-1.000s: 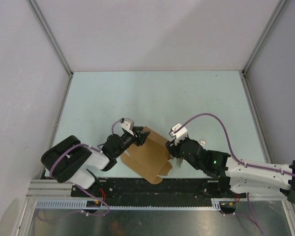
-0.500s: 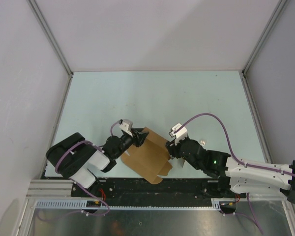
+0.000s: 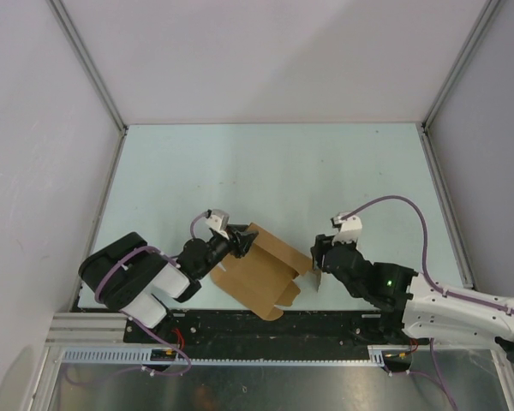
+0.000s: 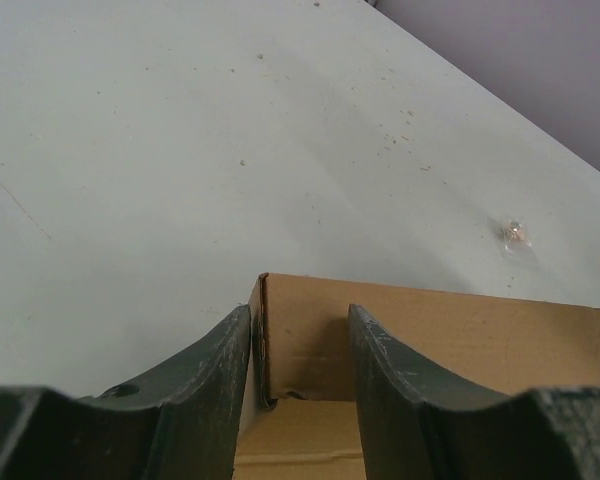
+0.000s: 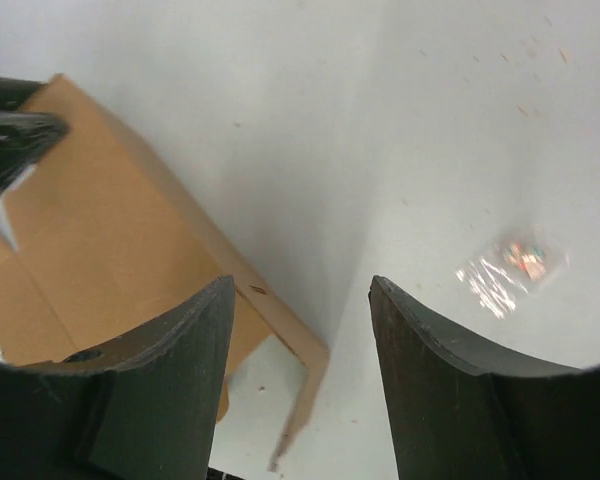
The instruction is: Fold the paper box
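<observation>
Mid-fold. Finds paper box [image 3: 259,276] half-formed at near edge of table [image 3: 265,171]. Straddles its raised corner with left gripper [image 4: 300,325], spread, unclamped. Hangs right gripper [image 5: 300,300] spread and empty just beside. Next probably calls for pinching that wall, pushing side flap upright.

Seen low between the parted dark fingers [image 4: 195,390] of the left gripper [image 4: 300,320]: a corner of the brown paper box [image 4: 460,330], its upright fold edge close against the left finger. Beyond, pale speckled table [image 4: 180,150], with a small clear plastic scrap [image 4: 516,233] lying well apart to the right. At the upper right, a strip of grey-purple wall [image 4: 540,60].
</observation>
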`<state>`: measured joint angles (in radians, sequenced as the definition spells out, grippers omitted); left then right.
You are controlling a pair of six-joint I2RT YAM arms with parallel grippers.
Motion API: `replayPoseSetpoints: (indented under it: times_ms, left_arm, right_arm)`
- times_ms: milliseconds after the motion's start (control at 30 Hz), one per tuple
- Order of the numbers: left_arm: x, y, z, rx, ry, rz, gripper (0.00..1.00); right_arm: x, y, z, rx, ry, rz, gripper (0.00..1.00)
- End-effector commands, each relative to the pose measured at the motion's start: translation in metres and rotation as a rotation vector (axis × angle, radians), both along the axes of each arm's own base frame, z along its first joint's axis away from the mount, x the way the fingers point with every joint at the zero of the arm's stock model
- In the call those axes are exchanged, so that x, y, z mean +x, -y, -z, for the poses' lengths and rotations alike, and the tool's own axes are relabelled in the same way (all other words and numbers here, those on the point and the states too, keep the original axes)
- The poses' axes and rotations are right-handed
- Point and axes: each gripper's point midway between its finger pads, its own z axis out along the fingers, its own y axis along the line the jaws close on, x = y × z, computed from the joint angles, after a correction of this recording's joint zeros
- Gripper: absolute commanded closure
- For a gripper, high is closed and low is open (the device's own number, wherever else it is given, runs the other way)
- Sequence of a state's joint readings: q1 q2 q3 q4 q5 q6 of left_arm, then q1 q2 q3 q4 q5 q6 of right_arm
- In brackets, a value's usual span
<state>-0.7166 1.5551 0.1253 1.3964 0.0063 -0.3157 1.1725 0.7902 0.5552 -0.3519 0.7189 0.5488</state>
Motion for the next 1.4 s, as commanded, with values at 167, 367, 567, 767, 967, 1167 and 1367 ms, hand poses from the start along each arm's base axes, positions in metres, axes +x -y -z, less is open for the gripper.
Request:
replayPoseSetpoints:
  times_ms: [167, 367, 567, 767, 967, 1167, 1367]
  left_arm:
    - [-0.002, -0.001, -0.029, -0.086, 0.081, 0.006, 0.49]
    - [0.0, 0.001, -0.034, -0.093, 0.096, 0.011, 0.47]
    - [0.0, 0.002, -0.037, -0.098, 0.103, 0.018, 0.46]
    - [0.0, 0.002, -0.038, -0.098, 0.109, 0.021, 0.46]
    - [0.0, 0.004, -0.039, -0.099, 0.11, 0.03, 0.46]
    - [0.0, 0.004, -0.045, -0.109, 0.126, 0.03, 0.45]
    - [-0.002, 0.003, -0.067, -0.143, 0.174, 0.041, 0.4]
  right_arm:
    - [-0.011, 0.02, 0.016, 0.104, -0.137, 0.141, 0.27]
    - [-0.019, 0.016, 0.012, 0.094, -0.147, 0.058, 0.31]
    - [-0.022, 0.005, 0.014, 0.012, -0.142, -0.077, 0.41]
    - [-0.03, 0.009, 0.024, 0.072, -0.246, -0.009, 0.39]
    - [-0.041, 0.001, 0.032, 0.083, -0.342, -0.019, 0.42]
    - [-0.043, 0.006, 0.047, 0.021, -0.391, 0.025, 0.54]
    - [-0.036, 0.012, 0.045, 0.01, -0.359, 0.063, 0.61]
